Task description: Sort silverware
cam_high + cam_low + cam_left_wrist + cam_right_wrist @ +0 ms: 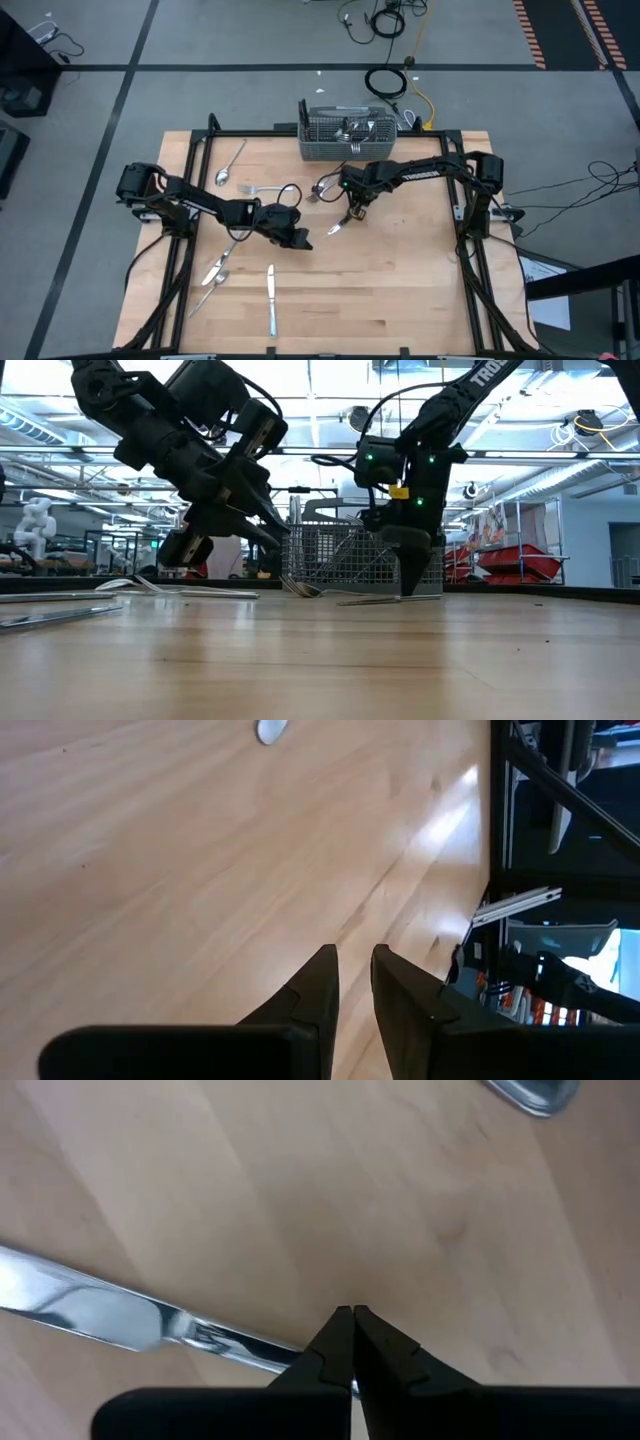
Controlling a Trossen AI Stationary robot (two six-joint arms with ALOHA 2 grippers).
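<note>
Wooden table [400,290] has silverware scattered on it, and from my seat the right gripper [352,1320] is down at the board with its fingers pinched fully together on the handle of a table knife [110,1312], which lies flat on the wood. My left gripper [354,968] hovers over bare wood near the middle, fingers a small gap apart and holding nothing. More cutlery sits on the left side: a spoon [232,166], a long knife [270,298]. Some is in the mesh basket [347,137] at the far edge.
</note>
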